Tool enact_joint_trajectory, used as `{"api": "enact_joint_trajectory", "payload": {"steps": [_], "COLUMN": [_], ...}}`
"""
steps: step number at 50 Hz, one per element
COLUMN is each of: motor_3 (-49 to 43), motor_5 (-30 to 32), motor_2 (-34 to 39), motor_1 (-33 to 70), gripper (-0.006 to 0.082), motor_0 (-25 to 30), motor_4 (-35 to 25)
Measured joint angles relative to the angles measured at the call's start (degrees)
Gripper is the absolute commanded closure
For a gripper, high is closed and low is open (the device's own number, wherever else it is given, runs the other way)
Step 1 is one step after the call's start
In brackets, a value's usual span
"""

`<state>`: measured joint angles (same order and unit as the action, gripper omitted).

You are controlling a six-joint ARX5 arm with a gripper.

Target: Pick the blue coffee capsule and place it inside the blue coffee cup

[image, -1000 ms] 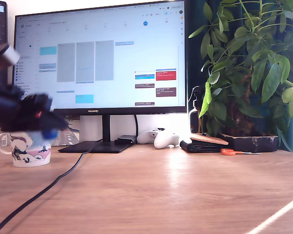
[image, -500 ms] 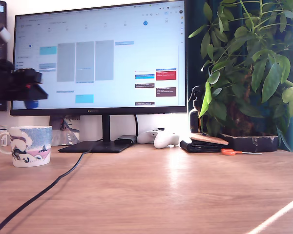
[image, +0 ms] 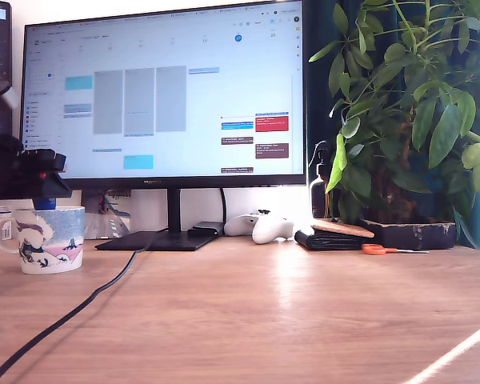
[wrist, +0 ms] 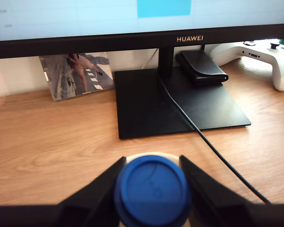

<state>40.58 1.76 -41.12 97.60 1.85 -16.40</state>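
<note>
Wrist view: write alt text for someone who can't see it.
The gripper holds the blue coffee capsule between its two black fingers, with a pale rim of the blue coffee cup showing just behind it. Beyond on the wooden desk are a monitor's black stand, a cable, a photo card and a white game controller.

A: What is counted on the wooden surface (image: pixel 264 312)?
B: One patterned ceramic mug (image: pixel 50 239), one black-framed monitor (image: pixel 164 96), one white game controller (image: pixel 260 227), one leafy potted plant (image: pixel 408 112).
</note>
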Motion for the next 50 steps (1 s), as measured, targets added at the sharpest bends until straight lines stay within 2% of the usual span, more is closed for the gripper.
{"api": "enact_joint_trajectory", "payload": {"steps": [2,4,9,11,30,33,37,46,50], "motor_3": [0.2,0.1,0.2,0.3,0.6,0.6,0.5,-2.1,-5.1], "motor_5": [0.0,0.0,0.0,0.0,1.4,1.4,1.4,1.4,1.4], "motor_2": [0.0,0.0,0.0,0.0,0.0,0.0,0.0,0.0,0.0], "motor_1": [0.0,0.0,0.0,0.0,0.0,0.0,-0.3,-6.4,-11.4], "gripper": [0.0609,0.0564,0.0353,0.0309,0.0303,0.033,0.0416,0.0735,0.0791], "motor_0": [0.0,0.0,0.0,0.0,0.0,0.0,0.0,0.0,0.0], "motor_4": [0.0,0.0,0.0,0.0,-2.6,-2.6,-2.6,-2.6,-2.6]}}
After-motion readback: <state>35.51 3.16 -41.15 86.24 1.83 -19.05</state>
